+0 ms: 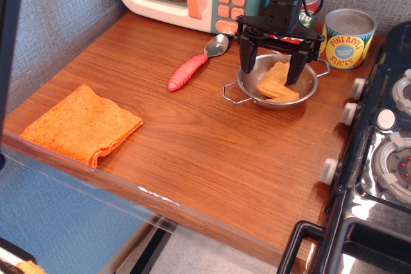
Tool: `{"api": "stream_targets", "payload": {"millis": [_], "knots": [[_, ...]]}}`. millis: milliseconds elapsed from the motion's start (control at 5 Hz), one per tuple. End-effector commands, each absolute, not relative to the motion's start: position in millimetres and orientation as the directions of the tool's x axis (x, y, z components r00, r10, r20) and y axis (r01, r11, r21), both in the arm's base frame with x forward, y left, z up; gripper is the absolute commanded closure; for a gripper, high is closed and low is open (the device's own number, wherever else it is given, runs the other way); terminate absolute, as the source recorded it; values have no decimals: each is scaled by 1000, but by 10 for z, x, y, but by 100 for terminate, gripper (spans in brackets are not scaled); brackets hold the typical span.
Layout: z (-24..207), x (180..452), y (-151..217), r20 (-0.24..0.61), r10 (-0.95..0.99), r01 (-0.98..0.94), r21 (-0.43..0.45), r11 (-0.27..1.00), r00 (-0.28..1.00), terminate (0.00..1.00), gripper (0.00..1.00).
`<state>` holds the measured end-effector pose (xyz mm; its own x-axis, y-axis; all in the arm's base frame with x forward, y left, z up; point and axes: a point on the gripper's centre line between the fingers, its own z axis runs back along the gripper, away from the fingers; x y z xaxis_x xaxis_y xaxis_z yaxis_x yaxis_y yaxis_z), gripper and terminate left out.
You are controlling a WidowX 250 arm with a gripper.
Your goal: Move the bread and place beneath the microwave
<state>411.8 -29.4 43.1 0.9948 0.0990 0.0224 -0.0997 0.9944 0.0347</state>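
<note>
One bread [277, 83] between spread fingers of claw [272, 76].

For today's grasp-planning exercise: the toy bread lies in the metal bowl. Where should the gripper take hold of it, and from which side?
Grip the bread across its narrow width near the bend, coming straight down from above. It lies flat in the metal bowl, whose rim blocks a side approach. The open gripper already straddles it, fingers either side.

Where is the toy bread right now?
The tan-orange toy bread lies inside the small metal bowl, right of the red-handled spoon, between the open gripper's fingers.
</note>
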Motion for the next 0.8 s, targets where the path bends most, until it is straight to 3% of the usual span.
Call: {"api": "stream_targets", "payload": {"millis": [0, 400, 600], "knots": [[424, 4362, -272, 82, 182, -184, 13, 983, 980, 0, 0], [120, 4285, -300, 16, 151, -152, 70, 986, 988, 0, 0], [129, 4230, -324, 12, 143, -144, 51, 988, 990, 0, 100]]}}
